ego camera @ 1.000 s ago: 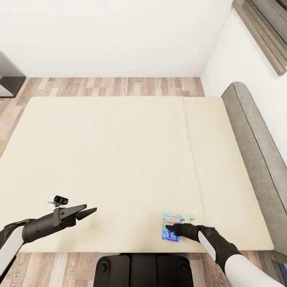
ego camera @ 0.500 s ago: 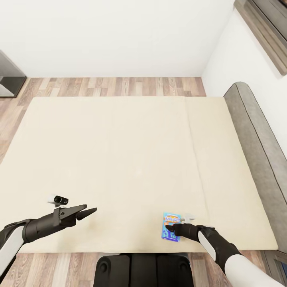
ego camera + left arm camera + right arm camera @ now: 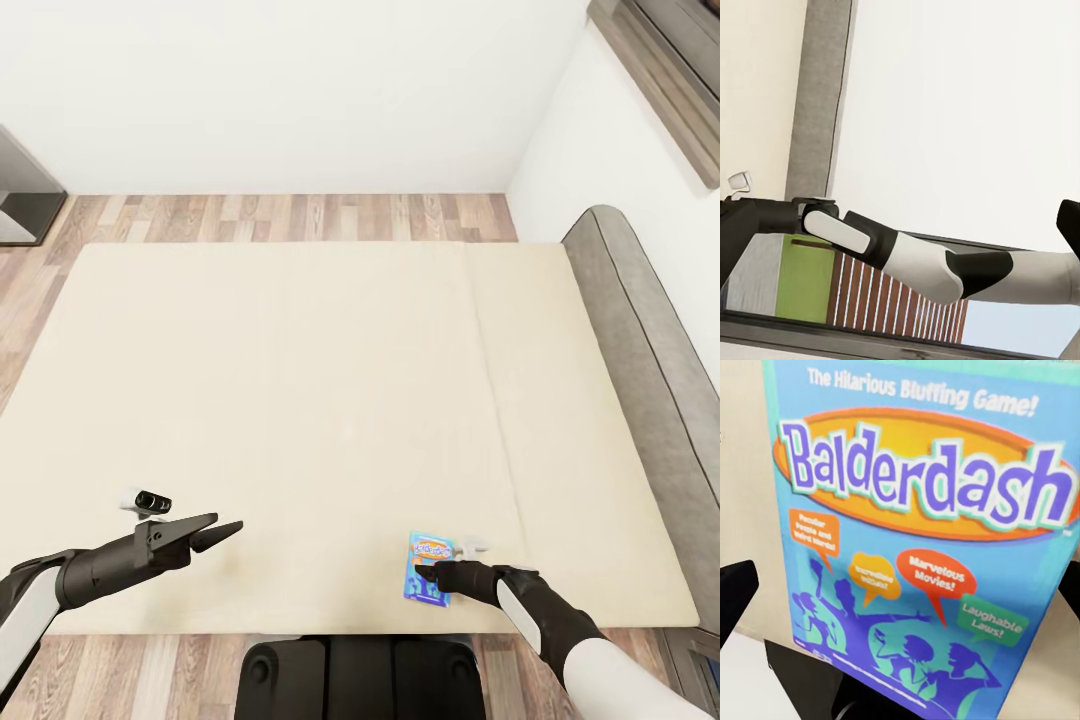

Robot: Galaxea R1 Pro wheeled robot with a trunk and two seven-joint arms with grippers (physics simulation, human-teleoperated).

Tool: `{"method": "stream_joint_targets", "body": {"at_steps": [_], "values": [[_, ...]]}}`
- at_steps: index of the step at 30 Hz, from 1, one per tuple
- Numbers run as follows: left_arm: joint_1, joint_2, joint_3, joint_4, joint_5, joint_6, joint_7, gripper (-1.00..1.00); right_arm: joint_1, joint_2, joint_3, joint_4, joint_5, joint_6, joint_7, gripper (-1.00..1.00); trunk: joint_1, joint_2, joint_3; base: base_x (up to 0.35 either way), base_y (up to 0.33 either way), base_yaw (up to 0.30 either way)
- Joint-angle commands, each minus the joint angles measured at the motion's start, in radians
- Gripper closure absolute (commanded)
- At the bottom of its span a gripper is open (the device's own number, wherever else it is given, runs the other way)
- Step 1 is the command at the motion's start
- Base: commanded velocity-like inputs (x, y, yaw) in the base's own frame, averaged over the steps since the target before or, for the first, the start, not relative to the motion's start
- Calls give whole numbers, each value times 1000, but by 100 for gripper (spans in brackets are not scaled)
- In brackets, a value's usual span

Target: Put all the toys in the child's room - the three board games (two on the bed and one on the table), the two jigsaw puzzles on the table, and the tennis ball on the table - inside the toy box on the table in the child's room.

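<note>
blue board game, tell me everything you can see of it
The blue board game is a small flat rectangular box seen face up against the beige bed, near its front edge. The printed lid reads "Balderdash" in purple on an orange oval, with "The Hilarious Bluffing Game!" above and speech bubbles and figure silhouettes below. It looks like glossy cardboard. The right gripper sits over its near end; whether it grips the box cannot be told.

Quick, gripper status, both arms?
Left gripper: open, empty, above the bed.
Right gripper: over the blue Balderdash board game; grip cannot be told.
</note>
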Motion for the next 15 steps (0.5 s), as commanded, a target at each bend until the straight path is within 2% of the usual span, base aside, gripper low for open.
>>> {"method": "stream_joint_targets", "body": {"at_steps": [1, 15], "values": [[0, 0, 0, 0, 1, 5, -2, -100, 0, -1, 5, -2, -8, 5, -1, -100, 1, -1, -1, 0, 8, 0], [0, 0, 0, 0, 1, 2, -2, -100, 0, -1, 5, -2, -8, 5, -1, -100, 1, -1, -1, 0, 84, 0]]}}
